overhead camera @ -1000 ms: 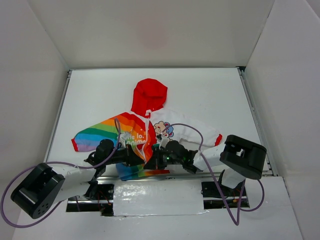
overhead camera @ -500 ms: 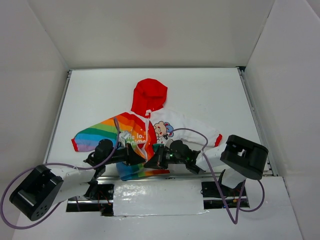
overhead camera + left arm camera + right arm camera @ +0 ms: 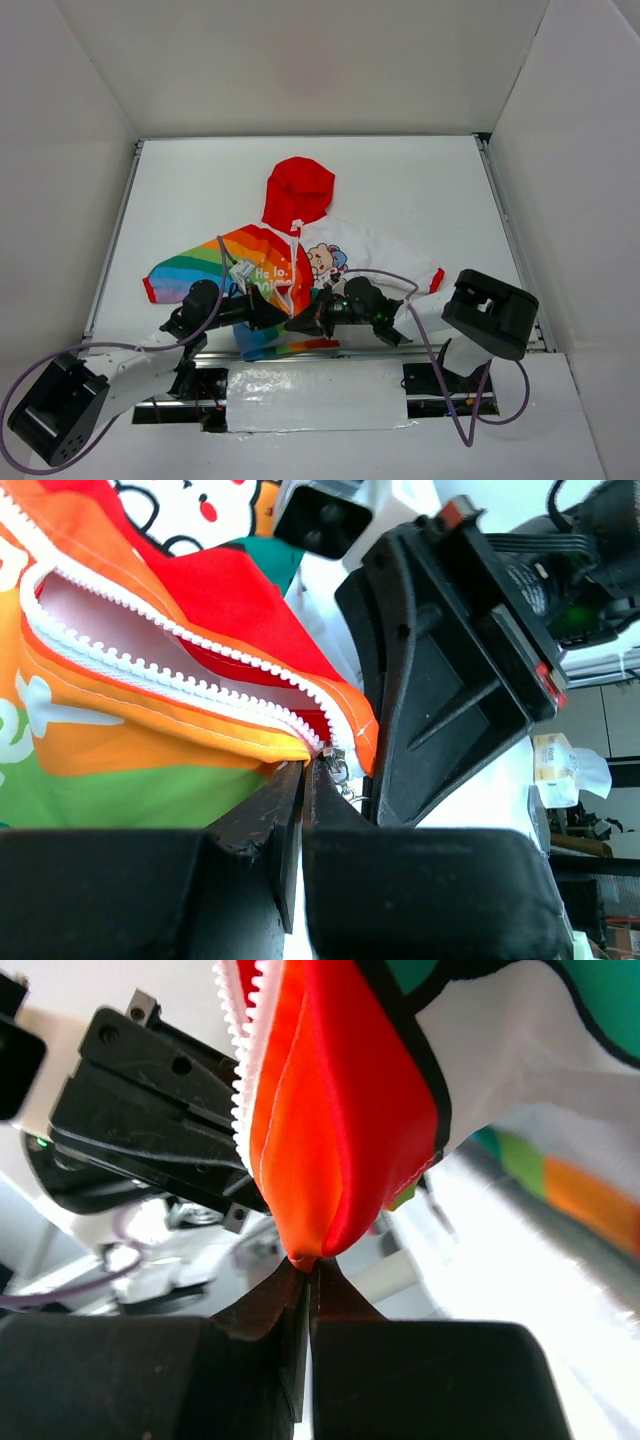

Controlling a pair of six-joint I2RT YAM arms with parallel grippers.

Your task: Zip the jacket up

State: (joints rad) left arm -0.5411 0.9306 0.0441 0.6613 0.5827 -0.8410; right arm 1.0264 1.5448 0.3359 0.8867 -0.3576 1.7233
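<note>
The jacket [image 3: 300,250] lies flat in the top view, with the red hood [image 3: 299,188] far, the rainbow half on the left and the white cartoon half on the right. My left gripper [image 3: 281,319] is at its bottom hem. In the left wrist view this gripper [image 3: 308,772] is shut on the lower end of the white zipper [image 3: 180,675], with the metal slider [image 3: 340,765] right at the tips. My right gripper [image 3: 304,322] touches it tip to tip. In the right wrist view that gripper [image 3: 308,1266] is shut on the orange-red hem corner [image 3: 330,1130].
The white table [image 3: 420,190] has raised white walls at the back and on both sides. A metal rail [image 3: 470,346] and a silver-taped plate [image 3: 315,395] run along the near edge. Purple cables [image 3: 400,275] loop over the jacket's white half and beside the left arm.
The left arm's base link has swung down and left. Both grippers stay pinched at the jacket's bottom hem, and the right gripper has risen slightly.
</note>
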